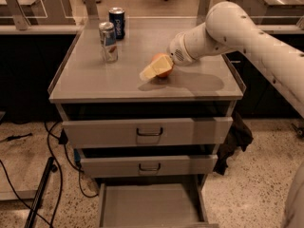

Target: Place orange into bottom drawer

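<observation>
The orange (165, 66) is on the grey cabinet top, right of the middle. My gripper (154, 70) is at the orange, with its pale tip covering the fruit's left side, low over the top. The white arm reaches in from the right. The bottom drawer (152, 205) is pulled out at the foot of the cabinet, and its flat grey floor is bare.
A silver can (108, 42) and a blue soda can (117, 23) stand at the back left of the cabinet top (95, 80). The two upper drawers (148, 132) with dark loop handles stick out slightly. Cables lie on the floor at left.
</observation>
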`<state>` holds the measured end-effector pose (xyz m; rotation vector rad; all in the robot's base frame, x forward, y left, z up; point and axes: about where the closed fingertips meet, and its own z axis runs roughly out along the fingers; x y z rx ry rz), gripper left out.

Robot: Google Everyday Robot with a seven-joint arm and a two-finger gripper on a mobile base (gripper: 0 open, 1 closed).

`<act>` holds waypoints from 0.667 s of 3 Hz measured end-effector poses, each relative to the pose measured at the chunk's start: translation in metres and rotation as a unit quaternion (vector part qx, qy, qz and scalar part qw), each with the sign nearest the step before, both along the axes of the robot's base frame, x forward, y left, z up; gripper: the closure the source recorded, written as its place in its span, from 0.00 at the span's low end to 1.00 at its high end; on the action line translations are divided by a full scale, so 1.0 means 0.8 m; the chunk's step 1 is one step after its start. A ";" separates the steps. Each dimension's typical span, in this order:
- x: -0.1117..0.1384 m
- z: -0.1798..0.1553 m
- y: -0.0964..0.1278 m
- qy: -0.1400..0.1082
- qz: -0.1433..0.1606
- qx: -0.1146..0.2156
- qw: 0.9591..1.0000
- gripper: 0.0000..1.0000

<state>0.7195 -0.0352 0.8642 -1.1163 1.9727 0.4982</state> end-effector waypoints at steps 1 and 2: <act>0.003 -0.014 -0.003 -0.001 -0.010 -0.003 1.000 0.00; 0.011 -0.028 -0.008 -0.006 -0.023 -0.005 1.000 0.00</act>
